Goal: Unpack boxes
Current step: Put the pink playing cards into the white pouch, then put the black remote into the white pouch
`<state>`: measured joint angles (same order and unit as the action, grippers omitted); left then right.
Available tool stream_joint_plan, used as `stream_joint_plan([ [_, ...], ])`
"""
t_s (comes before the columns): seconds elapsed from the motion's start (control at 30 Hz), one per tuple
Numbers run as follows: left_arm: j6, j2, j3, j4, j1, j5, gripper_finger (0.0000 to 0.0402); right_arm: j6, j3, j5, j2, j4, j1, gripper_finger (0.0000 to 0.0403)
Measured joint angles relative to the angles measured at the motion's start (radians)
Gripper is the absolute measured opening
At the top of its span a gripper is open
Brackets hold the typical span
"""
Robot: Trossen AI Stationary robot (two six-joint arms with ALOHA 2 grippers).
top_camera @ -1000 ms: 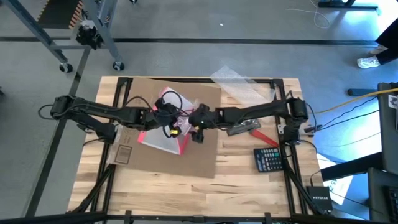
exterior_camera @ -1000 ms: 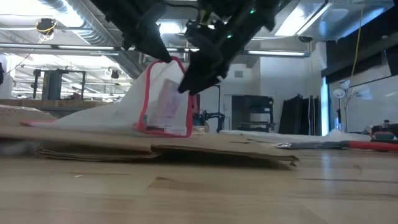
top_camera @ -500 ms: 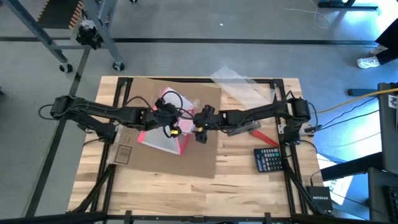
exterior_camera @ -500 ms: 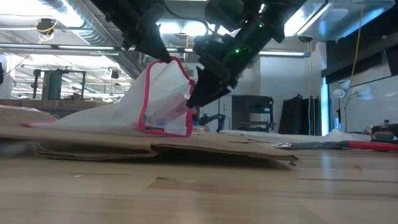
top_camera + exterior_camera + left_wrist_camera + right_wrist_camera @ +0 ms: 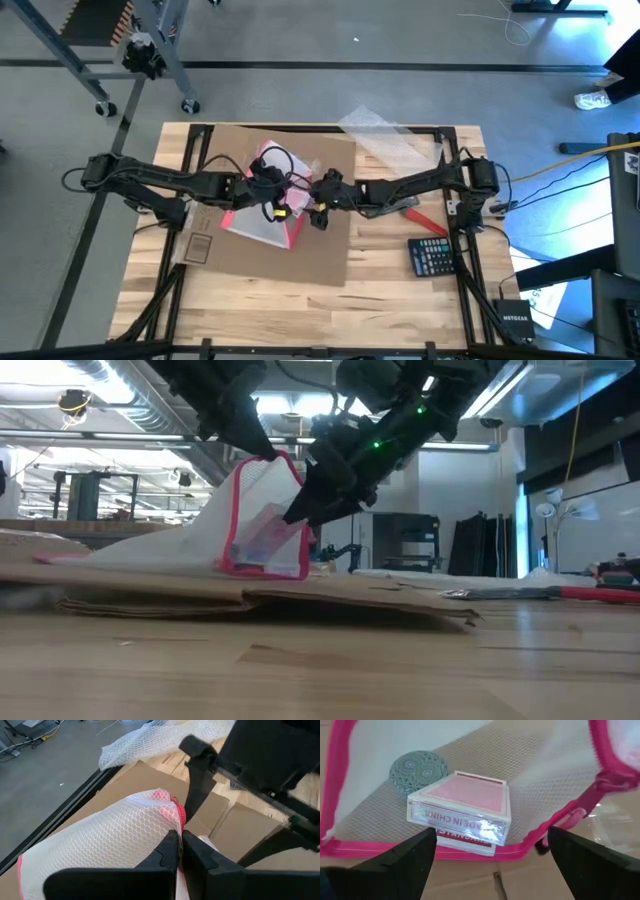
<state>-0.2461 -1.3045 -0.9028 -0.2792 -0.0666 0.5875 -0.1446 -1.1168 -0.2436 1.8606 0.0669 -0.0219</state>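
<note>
Pink-edged mesh pouch (image 5: 268, 212) sits on the flattened cardboard box (image 5: 290, 245), mid-table. Left gripper (image 5: 179, 851) pinches its top edge shut-tight, holding the mouth up. Right gripper (image 5: 487, 862) — fingers spread wide, empty — faces straight into the opening. The right wrist view shows the contents: a round grey-green disc and a card deck (image 5: 462, 812), long side across the fingers.

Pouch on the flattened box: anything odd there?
Yes. The cardboard box lies flat, not standing. The left gripper holds the pouch up by its pink edge, mouth gaping; the right gripper, fingers apart, faces a card pack inside.
</note>
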Motion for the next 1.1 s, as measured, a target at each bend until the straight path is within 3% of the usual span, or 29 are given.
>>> stream_joint_plan([
  [0.47,-0.001,0.0,0.0,0.002,-0.005,-0.011,0.0008,-0.01,-0.041,0.0,0.162,0.184,0.002,0.0373],
  [0.67,-0.005,0.0,0.0,-0.002,-0.005,-0.015,0.0008,0.021,-0.105,-0.001,0.191,0.145,0.002,0.0373],
  [0.9,-0.005,0.0,0.0,-0.002,-0.005,-0.015,0.0008,0.074,-0.108,0.0,0.027,-0.193,0.03,0.0373],
  [1.1,0.0,0.0,0.0,-0.005,-0.005,-0.016,0.0008,0.137,-0.03,0.03,-0.155,-0.477,0.05,0.0373],
])
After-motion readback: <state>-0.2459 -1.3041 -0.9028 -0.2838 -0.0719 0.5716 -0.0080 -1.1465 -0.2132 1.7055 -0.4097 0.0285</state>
